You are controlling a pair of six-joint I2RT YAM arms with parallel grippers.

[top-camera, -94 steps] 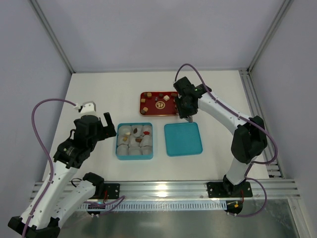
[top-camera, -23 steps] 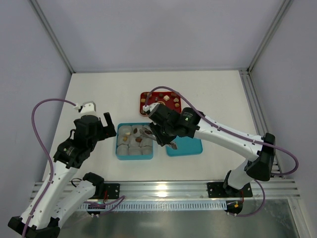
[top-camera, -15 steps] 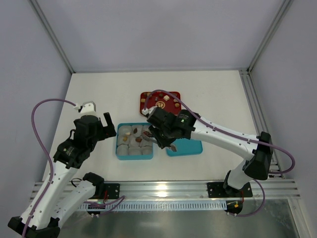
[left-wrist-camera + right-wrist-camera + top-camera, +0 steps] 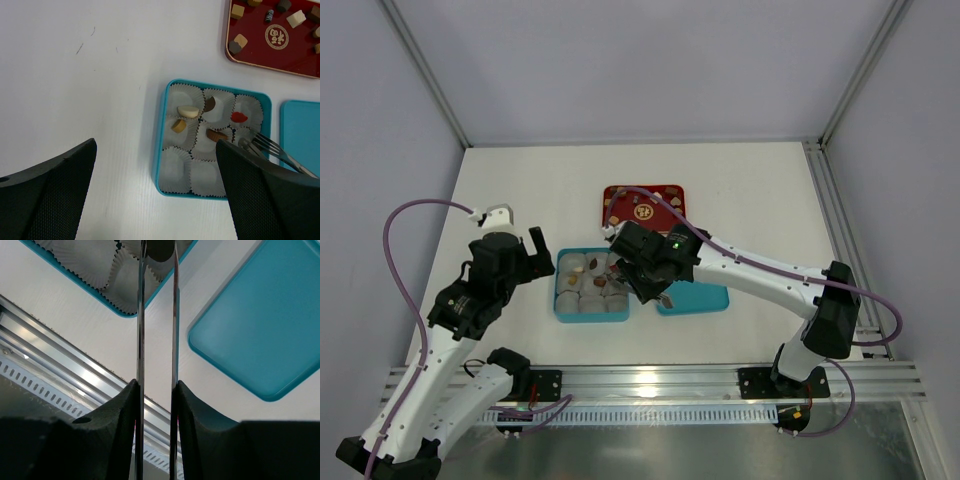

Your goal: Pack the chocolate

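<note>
The right gripper [image 4: 156, 390] is clamped on thin metal tongs [image 4: 141, 315]. Their tips seem to pinch a dark brown chocolate piece [image 4: 159, 249] above the right side of the teal nine-cup box [image 4: 161, 165], near the tabletop's middle. Best to lower straight into a vacant crinkled paper cup [image 4: 175, 162] and only then ease the squeeze, so nothing bounces out.

More loose chocolates [image 4: 239, 42] wait on the red rectangular tray [image 4: 255, 47] toward the far edge. The left gripper [image 4: 155, 146] hangs spread wide and empty.

The matte white tabletop [image 4: 75, 75] has an aluminium rail [image 4: 670, 380] along its near edge and pale grey walls [image 4: 620, 70] around it.
</note>
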